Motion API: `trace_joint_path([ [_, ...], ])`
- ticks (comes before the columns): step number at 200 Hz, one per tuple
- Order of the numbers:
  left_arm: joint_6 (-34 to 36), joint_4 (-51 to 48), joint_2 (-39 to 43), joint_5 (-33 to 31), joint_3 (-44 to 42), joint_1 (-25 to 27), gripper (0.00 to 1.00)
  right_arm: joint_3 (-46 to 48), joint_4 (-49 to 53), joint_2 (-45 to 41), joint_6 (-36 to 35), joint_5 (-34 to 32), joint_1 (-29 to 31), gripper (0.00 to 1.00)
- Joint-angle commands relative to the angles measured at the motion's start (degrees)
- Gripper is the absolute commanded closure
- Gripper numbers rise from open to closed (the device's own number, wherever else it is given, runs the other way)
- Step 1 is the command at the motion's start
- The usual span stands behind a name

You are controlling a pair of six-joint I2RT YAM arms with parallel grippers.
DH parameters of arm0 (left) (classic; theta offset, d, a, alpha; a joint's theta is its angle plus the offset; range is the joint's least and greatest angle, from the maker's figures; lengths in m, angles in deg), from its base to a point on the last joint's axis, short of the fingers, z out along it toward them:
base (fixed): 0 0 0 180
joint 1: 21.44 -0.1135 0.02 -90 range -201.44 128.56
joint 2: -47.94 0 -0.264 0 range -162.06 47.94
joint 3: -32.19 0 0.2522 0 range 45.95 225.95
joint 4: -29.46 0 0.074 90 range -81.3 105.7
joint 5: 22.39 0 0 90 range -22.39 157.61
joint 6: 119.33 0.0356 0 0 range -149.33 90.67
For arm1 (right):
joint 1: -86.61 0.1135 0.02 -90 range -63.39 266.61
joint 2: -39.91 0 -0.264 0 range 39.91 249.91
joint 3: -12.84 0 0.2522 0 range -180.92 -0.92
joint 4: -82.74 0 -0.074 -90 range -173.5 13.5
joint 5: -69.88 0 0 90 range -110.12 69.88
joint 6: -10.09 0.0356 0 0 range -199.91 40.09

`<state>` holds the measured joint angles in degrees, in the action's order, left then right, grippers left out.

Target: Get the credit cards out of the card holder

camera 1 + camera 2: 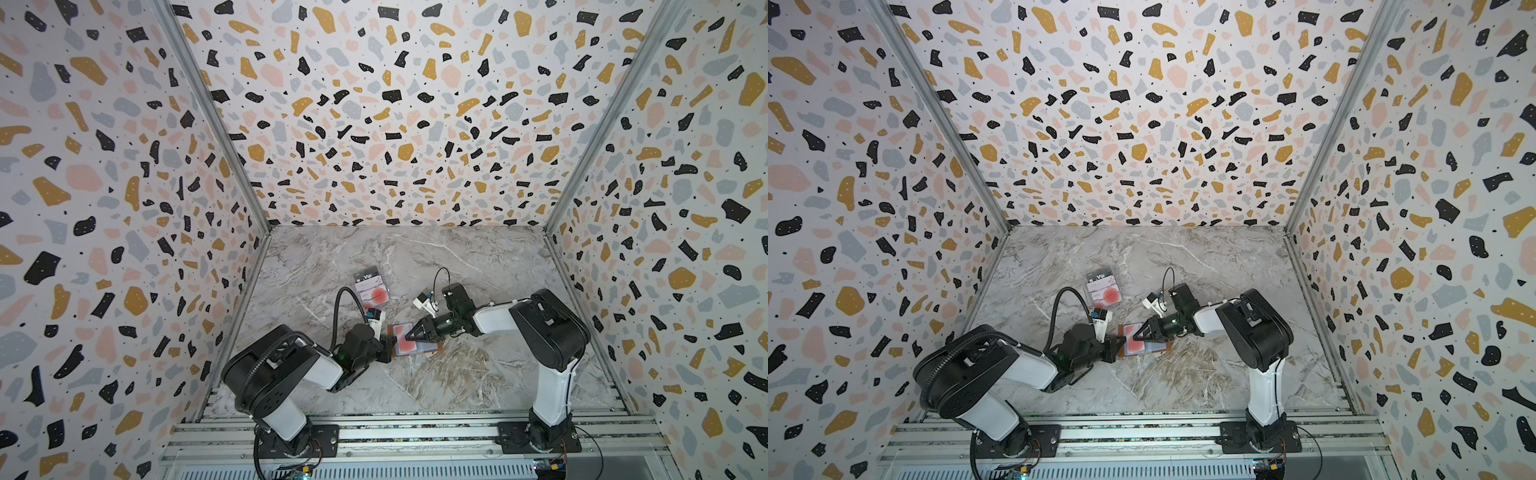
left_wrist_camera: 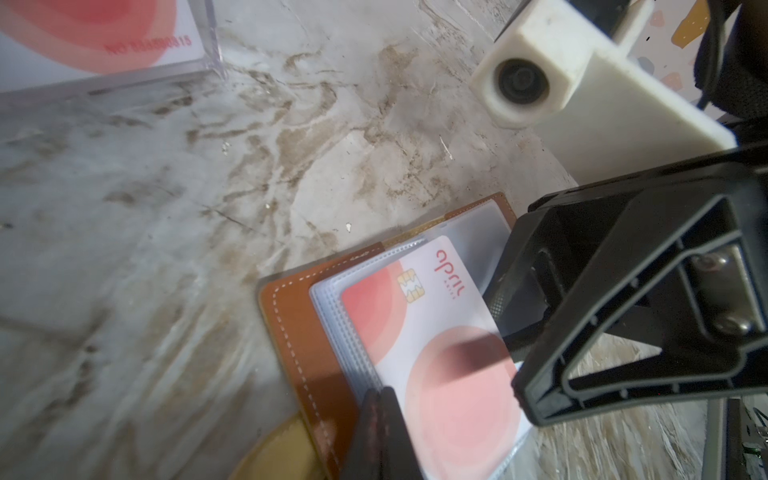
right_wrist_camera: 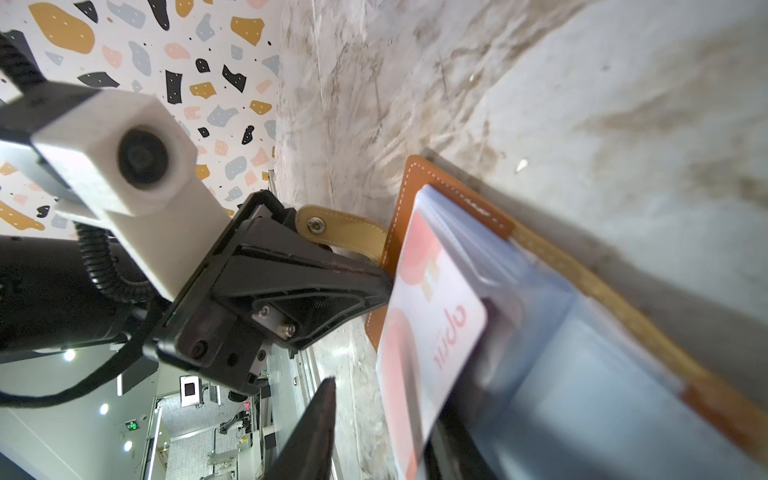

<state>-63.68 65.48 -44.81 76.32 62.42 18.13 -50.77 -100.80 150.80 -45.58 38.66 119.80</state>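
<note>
In both top views the holder [image 1: 424, 348] [image 1: 1154, 348] lies open on the counter [image 1: 478, 266], near the front middle, between the two arms. The left gripper [image 1: 390, 341] [image 1: 1121, 340] meets its left edge. The right gripper [image 1: 409, 336] [image 1: 1136, 336] reaches in over a white card [image 1: 408, 346] [image 1: 1136, 345] with red circles. Farther back, well apart, sits a clear case [image 1: 372, 286] [image 1: 1104, 286] with other cards [image 1: 377, 296] in it (a dark "Vip" one at its far end).

In the left wrist view the left gripper [image 2: 376, 432] has its jaws clenched on the holder [image 2: 299, 324], where the clear sleeves [image 2: 332, 316] meet the tan leather. The card [image 2: 440, 340] lies on the sleeves with its chip and "april" lettering showing; whether any of it sits inside a sleeve I cannot tell. The right gripper [image 2: 513, 324] is at the card's far edge with its jaws apart.

In the right wrist view the card [image 3: 432, 316] tilts up off the bluish sleeves [image 3: 540, 332], between the released jaws of the right gripper [image 3: 386, 419]. One finger [image 3: 320, 415] stands clear of its face; the other is behind it (contact unclear). The left gripper [image 3: 380, 282] pinches the holder [image 3: 440, 187] just beside the snap strap [image 3: 345, 232].
</note>
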Motion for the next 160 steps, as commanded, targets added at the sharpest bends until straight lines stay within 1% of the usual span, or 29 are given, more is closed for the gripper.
trace_joint_path([
  [1,-0.28,-3.2,-1.38,0.06,-1.43,0.16,0.95,-0.94,-3.99,0.19,2.51,1.68,0.92,0.64],
  [38,-0.63,-2.75,-1.08,-0.41,-2.23,0.18,0.95,0.2,-7.34,0.87,4.7,1.8,1.02,0.64],
  [83,-0.96,-2.93,-1.07,-1.19,-2.41,0.18,0.95,4.14,-17.5,0.91,9.98,5.69,0.45,0.65],
  [124,-0.98,-3.45,-1.15,-1.69,-2.39,0.17,0.95,6.49,-20.19,0.12,11.25,6.65,-1.32,0.66],
  [160,-1.07,-3.57,-0.47,-1.45,-2.32,0.16,0.95,6.58,-20.32,0.3,11.12,6.78,-1.89,0.67],
])
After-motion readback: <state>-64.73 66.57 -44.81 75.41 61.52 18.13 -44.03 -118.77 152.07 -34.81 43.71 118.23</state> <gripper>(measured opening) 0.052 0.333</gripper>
